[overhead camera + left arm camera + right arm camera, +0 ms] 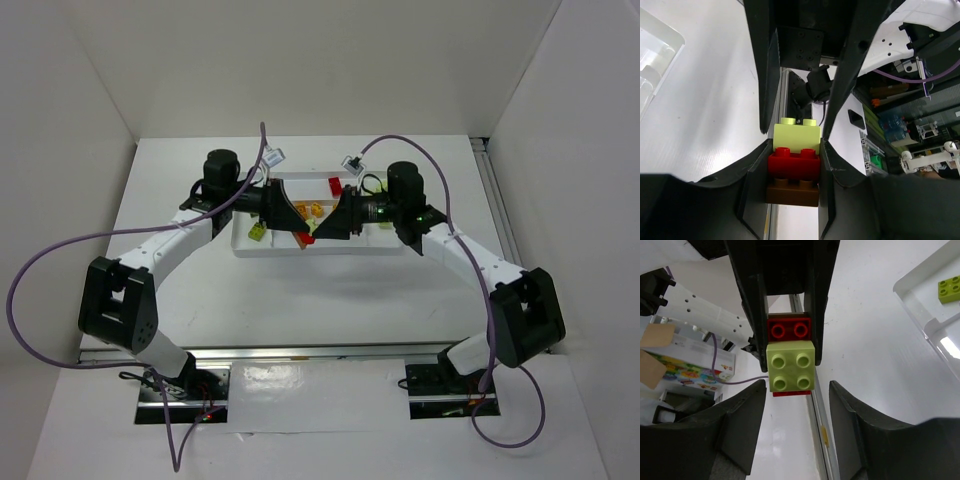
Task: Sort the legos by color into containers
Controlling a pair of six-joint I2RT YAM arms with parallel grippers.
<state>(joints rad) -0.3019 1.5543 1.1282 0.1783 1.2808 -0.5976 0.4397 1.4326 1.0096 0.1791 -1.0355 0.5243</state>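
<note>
My left gripper [795, 150] is shut on a stack of legos: a brown-orange brick [792, 194], a red brick [793, 165] and a lime green brick [796, 137] at the outer end. In the top view the stack [307, 238] hangs over the front edge of the white tray [262, 250], between my left gripper [298, 230] and my right gripper [326, 229]. The right wrist view shows the green brick [790, 365] studs-on, just beyond my right gripper [797, 384]. Its jaws stand open, one on each side of the brick, with gaps showing.
Loose legos lie in the containers of the tray: orange ones [312, 210], a red one [333, 185], a green one [258, 231] and a lime brick [950, 288]. The tray corner [655, 45] shows in the left wrist view. White walls enclose the table.
</note>
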